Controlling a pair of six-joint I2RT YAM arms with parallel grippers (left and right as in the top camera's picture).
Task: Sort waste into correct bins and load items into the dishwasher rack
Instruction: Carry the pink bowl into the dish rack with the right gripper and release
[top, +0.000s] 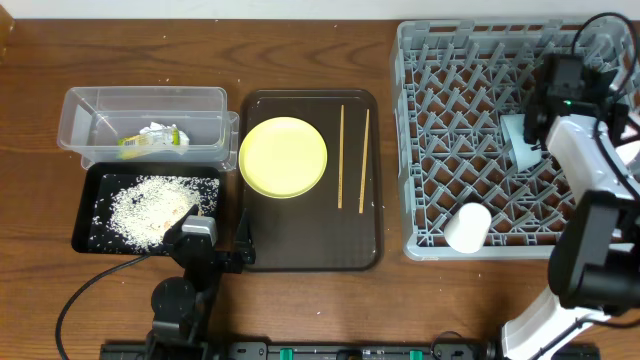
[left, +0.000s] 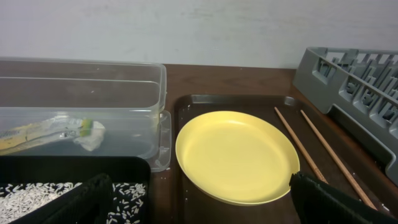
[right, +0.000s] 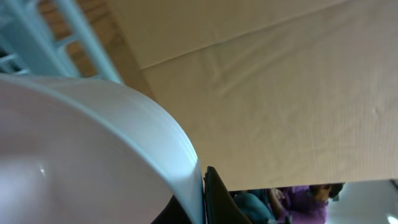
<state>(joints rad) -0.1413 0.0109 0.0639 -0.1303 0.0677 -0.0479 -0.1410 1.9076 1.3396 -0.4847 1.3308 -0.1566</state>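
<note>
My right gripper (top: 536, 122) is over the grey dishwasher rack (top: 450, 120) and is shut on the rim of the light blue bowl (top: 522, 142). In the right wrist view the bowl (right: 93, 155) fills the left of the frame, its rim pinched between the fingers (right: 202, 194). The white cup (top: 468, 228) lies in the rack's front. The yellow plate (top: 283, 157) and two chopsticks (top: 340, 157) lie on the brown serving tray (top: 310, 245). My left gripper (top: 212, 243) is open and empty, raised at the front, with the plate (left: 236, 155) ahead of its fingers (left: 199, 208).
The clear tub (top: 145, 105) holds the green-and-white wrapper (top: 152, 139). In front of it, the black tray (top: 88, 225) holds the rice grains (top: 150, 208). A few grains are scattered on the brown tray. The rack's corner (left: 354, 74) shows at the right in the left wrist view.
</note>
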